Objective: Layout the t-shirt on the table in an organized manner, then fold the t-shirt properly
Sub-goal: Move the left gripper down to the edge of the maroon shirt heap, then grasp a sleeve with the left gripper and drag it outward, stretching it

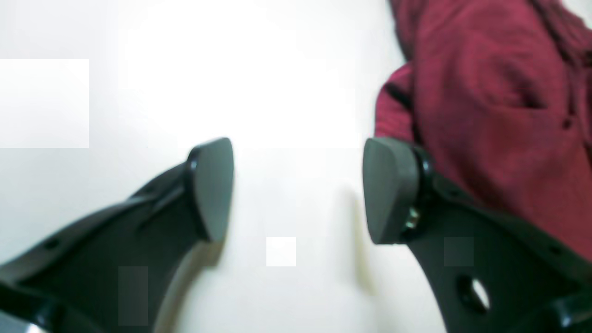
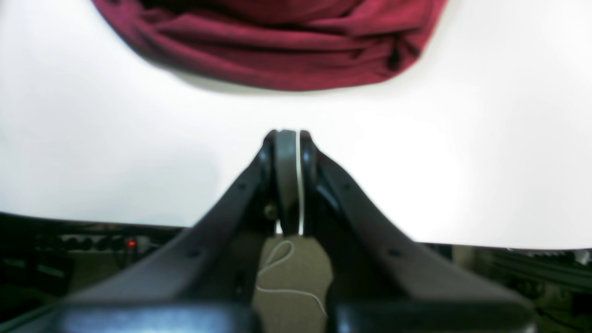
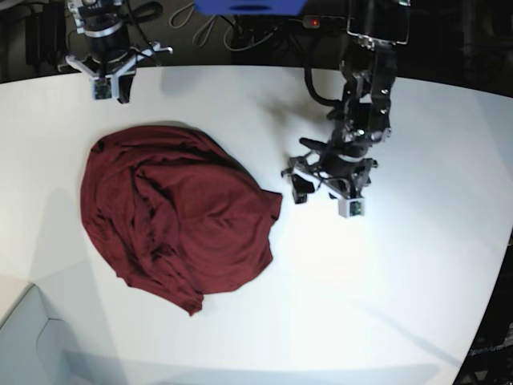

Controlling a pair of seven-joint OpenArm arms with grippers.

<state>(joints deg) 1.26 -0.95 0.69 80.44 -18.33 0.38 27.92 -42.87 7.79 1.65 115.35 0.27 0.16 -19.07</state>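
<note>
T-shirt [image 3: 172, 216] is lying in a rumpled, wrinkled heap on the white table [image 3: 417, 281], toward the base view's left half. Left gripper [image 1: 296, 189] is hovering just beside the shirt's edge, fingers [image 1: 391, 189] standing spread with nothing but bare tabletop between them; maroon cloth is lying just past the one pad. Farther back, right gripper [image 2: 289, 180] is sitting near the table's far edge, fingers pressed together on nothing, apart from the heap.

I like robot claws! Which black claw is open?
The left gripper, beside the wrinkly dark maroon t-shirt, has its jaws apart. The right gripper is shut, farther from the cloth.
</note>
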